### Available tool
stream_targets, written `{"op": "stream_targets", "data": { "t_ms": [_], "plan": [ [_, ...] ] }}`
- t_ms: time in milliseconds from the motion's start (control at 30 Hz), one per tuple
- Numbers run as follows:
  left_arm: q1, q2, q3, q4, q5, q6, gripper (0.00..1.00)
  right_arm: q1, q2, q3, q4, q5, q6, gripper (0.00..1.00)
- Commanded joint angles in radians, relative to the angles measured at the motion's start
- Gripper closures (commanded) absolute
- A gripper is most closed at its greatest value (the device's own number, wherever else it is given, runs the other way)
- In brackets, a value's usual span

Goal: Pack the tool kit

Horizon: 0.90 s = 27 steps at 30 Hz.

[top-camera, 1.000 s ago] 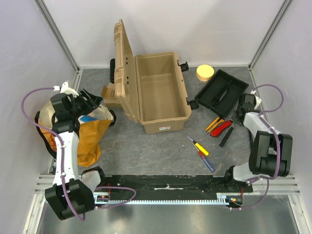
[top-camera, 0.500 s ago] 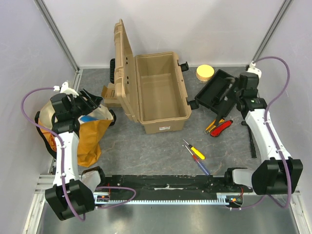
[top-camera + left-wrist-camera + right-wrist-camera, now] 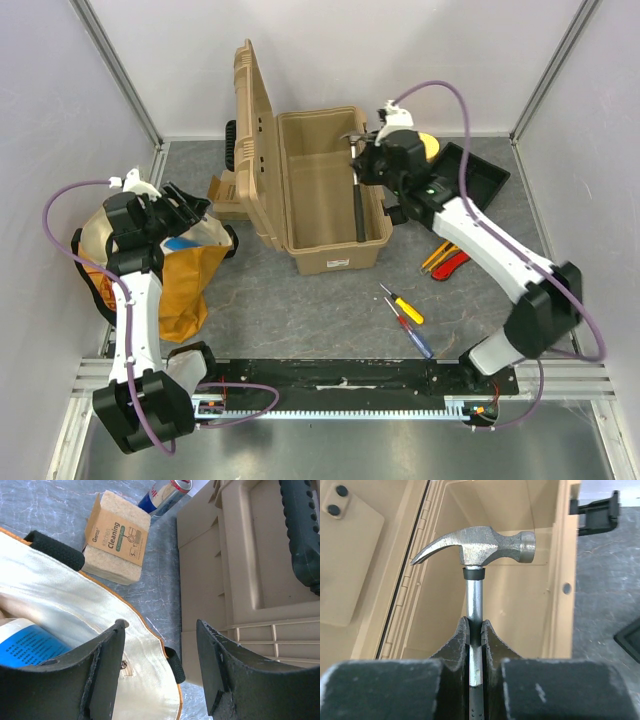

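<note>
You've barely begun: your right gripper (image 3: 476, 628) pinches the hammer (image 3: 480, 542) above the empty toolbox (image 3: 335, 262). The screwdrivers (image 3: 407, 308), lower right, and the tray (image 3: 485, 175) wait outside. Your left gripper (image 3: 160, 630) hangs spread.

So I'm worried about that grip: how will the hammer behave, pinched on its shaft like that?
Likely head-heavy: the hammer has a solid steel head just beyond the right gripper, so it may swing about that narrow pinch. The bare metal shaft looks smooth, so it could slide through. It looks rigid and shouldn't flex.
</note>
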State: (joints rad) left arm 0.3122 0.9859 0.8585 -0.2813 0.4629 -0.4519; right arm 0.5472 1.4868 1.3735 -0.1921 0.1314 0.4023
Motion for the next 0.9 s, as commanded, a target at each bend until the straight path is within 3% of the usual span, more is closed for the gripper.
{"op": "stream_targets", "data": {
  "t_ms": [0,400,600,733,867],
  "plan": [
    [-0.002,-0.024,-0.010,0.025,-0.029,0.001,0.36,0.030,0.146,0.126,0.118,0.076,-0.010,1.00],
    [-0.002,-0.006,-0.012,0.022,-0.040,0.002,0.36,0.091,0.581,0.344,0.129,0.077,0.099,1.00],
    [-0.002,-0.003,-0.010,0.019,-0.043,0.005,0.36,0.114,0.728,0.459,0.017,0.109,0.161,0.97],
    [-0.002,-0.003,-0.009,0.017,-0.043,0.005,0.36,0.114,0.777,0.510,-0.039,0.125,0.174,0.88],
    [-0.001,-0.007,-0.009,0.016,-0.046,0.005,0.36,0.114,0.820,0.614,-0.153,0.140,0.187,0.66]
  ]
}}
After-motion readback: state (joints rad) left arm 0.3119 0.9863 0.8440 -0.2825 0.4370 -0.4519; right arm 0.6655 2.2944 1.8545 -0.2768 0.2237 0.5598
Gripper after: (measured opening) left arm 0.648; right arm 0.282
